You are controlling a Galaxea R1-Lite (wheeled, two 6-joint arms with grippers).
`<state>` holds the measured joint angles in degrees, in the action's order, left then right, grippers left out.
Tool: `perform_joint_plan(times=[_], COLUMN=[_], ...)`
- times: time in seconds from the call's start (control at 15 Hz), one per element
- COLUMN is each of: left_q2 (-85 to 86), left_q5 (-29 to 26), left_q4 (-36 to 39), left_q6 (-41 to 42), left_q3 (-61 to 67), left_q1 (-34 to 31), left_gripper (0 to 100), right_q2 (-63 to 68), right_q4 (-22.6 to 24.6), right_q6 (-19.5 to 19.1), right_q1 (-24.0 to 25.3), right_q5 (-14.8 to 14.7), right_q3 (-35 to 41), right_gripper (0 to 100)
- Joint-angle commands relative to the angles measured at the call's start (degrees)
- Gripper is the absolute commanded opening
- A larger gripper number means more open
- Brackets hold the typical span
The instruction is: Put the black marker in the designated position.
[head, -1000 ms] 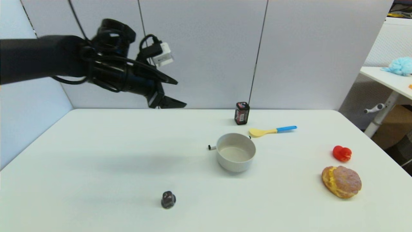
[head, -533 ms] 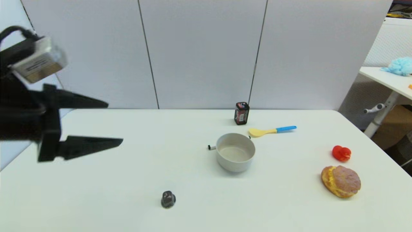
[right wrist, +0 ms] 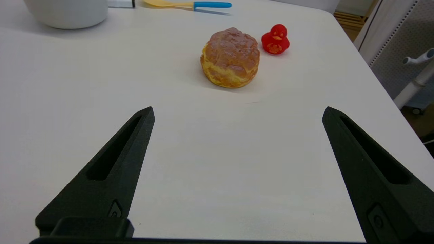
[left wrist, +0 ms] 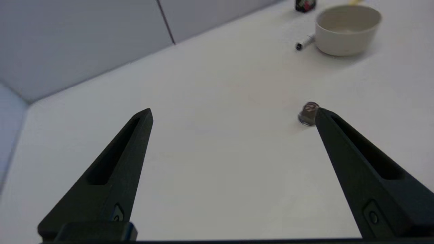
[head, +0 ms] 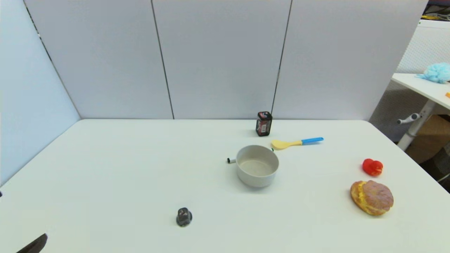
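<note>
The black marker (head: 231,160) lies flat on the white table, right behind the white bowl (head: 257,165), which hides most of it. Its dark-capped end sticks out on the bowl's left, seen too as the marker (left wrist: 304,43) in the left wrist view; the right wrist view shows its other end, on the bowl's right. My left gripper (left wrist: 234,113) is open and empty, low over the table's near-left corner, far from the marker. Only one of its fingertips (head: 35,244) shows in the head view. My right gripper (right wrist: 237,113) is open and empty over the near-right table.
A black battery (head: 264,123) stands at the back, a yellow spoon with a blue handle (head: 297,142) beside the bowl. A red toy duck (head: 372,167) and a cream puff (head: 372,197) sit on the right. A small dark knob-like piece (head: 184,216) sits near the front.
My left arm has pulled back from high over the table's left side to the near-left corner and has almost left the head view. The objects on the table have not moved.
</note>
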<state>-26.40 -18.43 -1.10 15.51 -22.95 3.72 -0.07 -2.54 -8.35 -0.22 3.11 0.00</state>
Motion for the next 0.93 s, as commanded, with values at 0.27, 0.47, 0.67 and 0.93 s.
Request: perform_joint_plan(times=[0.27,0.47,0.67,0.93], left_q2=[26.58,26.32,26.32,26.32], left_q5=[7.36,12.02,14.30,16.59], left_q4=[1.89,7.16,1.36,1.27], left_q6=[-1.53,-1.62,-4.17,-11.46], left_q3=[19.00,22.78,22.87,22.87], left_q1=[-3.81,-3.81,-3.81,-3.89], left_gripper=[100,100,100,100], right_q2=[0.07,0.07,0.07,0.07], right_q4=[-0.01,-0.01,-0.01,-0.01], right_q6=[-0.09,-0.09,-0.09,-0.09], right_q1=[-0.04,-0.04,-0.04,-0.04], right_q5=[0.06,0.06,0.06,0.06], right_q3=[0.00,0.00,0.00,0.00], right_gripper=[100,100,100,100])
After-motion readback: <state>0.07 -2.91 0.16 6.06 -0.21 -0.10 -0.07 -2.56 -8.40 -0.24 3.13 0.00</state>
